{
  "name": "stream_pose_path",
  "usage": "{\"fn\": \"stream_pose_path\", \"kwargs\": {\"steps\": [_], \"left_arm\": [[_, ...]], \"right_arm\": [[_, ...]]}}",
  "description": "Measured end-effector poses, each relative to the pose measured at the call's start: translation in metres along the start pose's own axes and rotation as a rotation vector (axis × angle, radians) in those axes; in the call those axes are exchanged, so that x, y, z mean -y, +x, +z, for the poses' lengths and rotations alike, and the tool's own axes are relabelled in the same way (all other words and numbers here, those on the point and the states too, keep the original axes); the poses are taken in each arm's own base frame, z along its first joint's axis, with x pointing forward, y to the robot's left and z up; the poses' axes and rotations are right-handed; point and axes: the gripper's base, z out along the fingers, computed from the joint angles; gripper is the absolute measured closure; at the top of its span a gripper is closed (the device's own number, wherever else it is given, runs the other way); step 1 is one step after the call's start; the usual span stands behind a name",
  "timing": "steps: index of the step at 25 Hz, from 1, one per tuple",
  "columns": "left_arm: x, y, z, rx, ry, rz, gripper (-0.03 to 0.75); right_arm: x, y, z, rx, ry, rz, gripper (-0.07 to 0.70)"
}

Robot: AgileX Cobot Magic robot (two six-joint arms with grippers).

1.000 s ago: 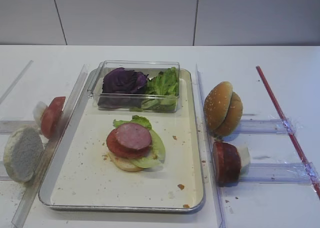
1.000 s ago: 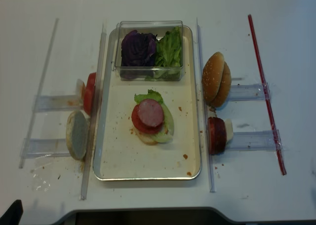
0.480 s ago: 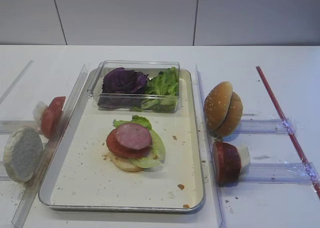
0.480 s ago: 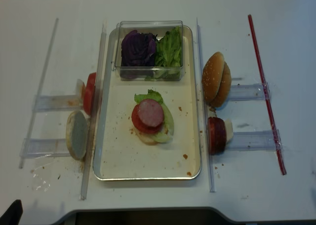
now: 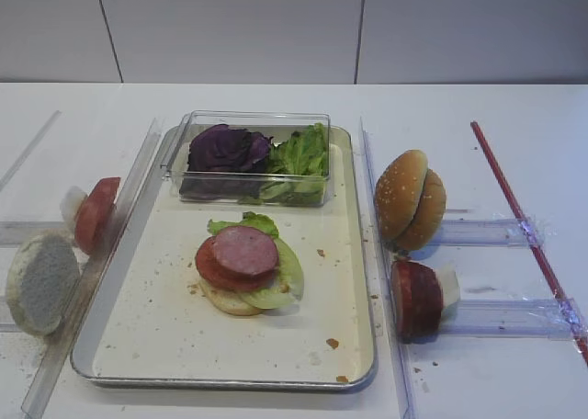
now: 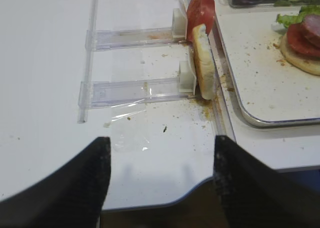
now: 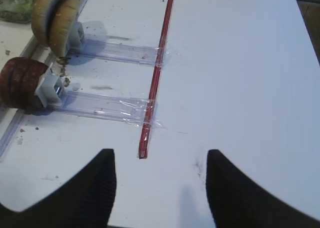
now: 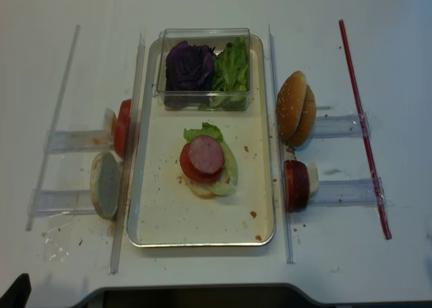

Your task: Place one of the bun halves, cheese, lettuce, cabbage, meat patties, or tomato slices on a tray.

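**One stack built, both arms idle at the bench edge**

One patty [image 5: 245, 250] tops the stack mid-tray [image 5: 138, 345], over a tomato slice [image 5: 220, 270], lettuce [image 5: 285, 277] and a pale bun half [image 5: 225, 301]. I judge a sesame bun half [image 5: 401, 195], racked right of the tray, comes next. My right pincer [image 7: 160, 188] hangs apart and empty, well short of it; left pincer [image 6: 160, 180] likewise apart, holding nothing.

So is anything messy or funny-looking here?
Yes. Crumbs are scattered over the tray and the table beside the pale bun half. The stacked sandwich sits lopsided, its lettuce poking out one side.
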Motion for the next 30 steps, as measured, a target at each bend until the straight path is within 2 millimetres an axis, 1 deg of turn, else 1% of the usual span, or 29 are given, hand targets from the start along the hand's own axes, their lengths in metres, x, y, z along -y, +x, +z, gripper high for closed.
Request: {"fn": "stream_pose_path", "kwargs": {"steps": [30], "left_arm": [[0.0, 0.0, 0.0, 0.0, 0.0, 0.0, 0.292]], "right_arm": [[0.0, 0.0, 0.0, 0.0, 0.0, 0.009, 0.207]]}}
